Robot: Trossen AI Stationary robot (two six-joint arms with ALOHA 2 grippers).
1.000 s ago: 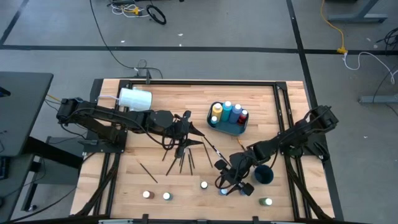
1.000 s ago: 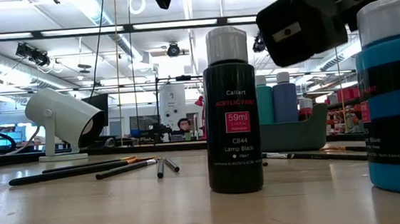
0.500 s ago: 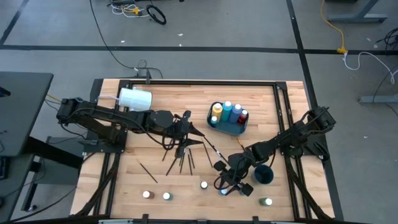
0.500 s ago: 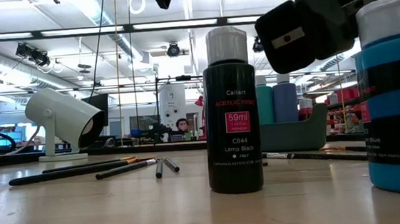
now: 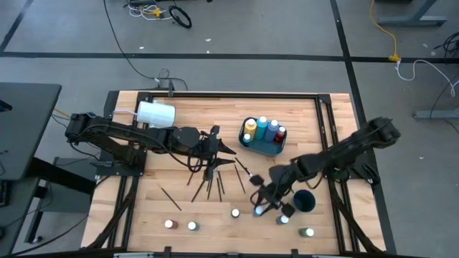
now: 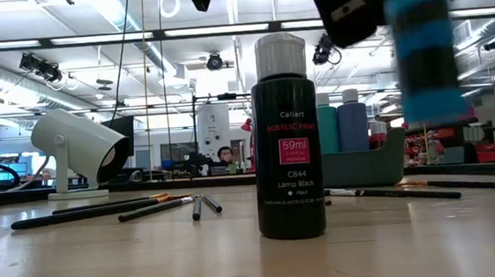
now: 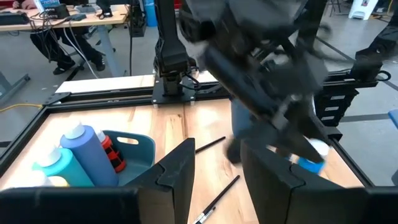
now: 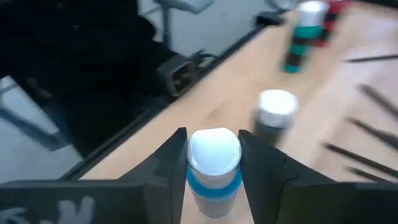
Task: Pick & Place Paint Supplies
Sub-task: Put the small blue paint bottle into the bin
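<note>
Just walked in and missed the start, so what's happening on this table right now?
The right gripper is shut on a blue paint bottle and holds it clear of the table. The teal caddy already holds several bottles. The left gripper hovers over scattered brushes, fingers apart, holding nothing. The black paint bottle and a few others stand on the wood.

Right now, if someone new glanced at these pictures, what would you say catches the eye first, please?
Most striking is the white-capped blue paint bottle clamped in the right gripper and lifted clear of the wooden table near its front edge. Close to the low camera stands a black paint bottle with a pale cap. Toward the table's back sits a teal caddy holding upright bottles, with the left gripper over scattered thin dark brushes.
</note>
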